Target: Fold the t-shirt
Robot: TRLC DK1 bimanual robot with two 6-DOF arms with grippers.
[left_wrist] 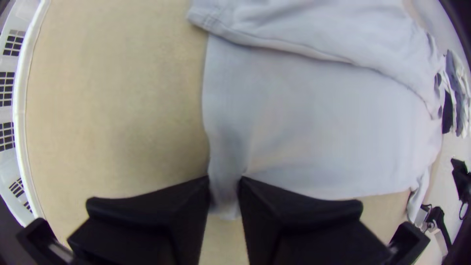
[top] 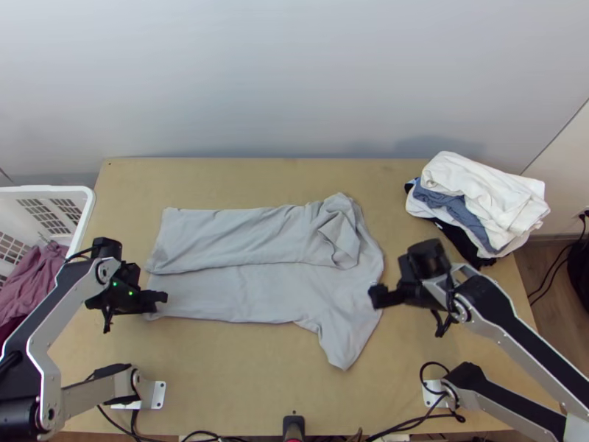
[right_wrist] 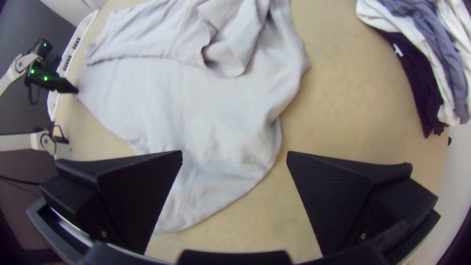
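Top view has the grey t-shirt (top: 243,291) on the middle of the wooden table (top: 243,383), its far side folded over lengthwise; the fold is rumpled toward the right end, and a sleeve (top: 344,342) points to the near edge; the left gripper (top: 162,297) grasps the shirt's near left corner, cloth pinched between its fingers; the right gripper (top: 377,296) is released, fingers wide apart, at the shirt's right edge, beside the sleeve.

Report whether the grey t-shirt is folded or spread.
Partly folded: the t-shirt has its far side turned inward; the near sleeve lies spread.
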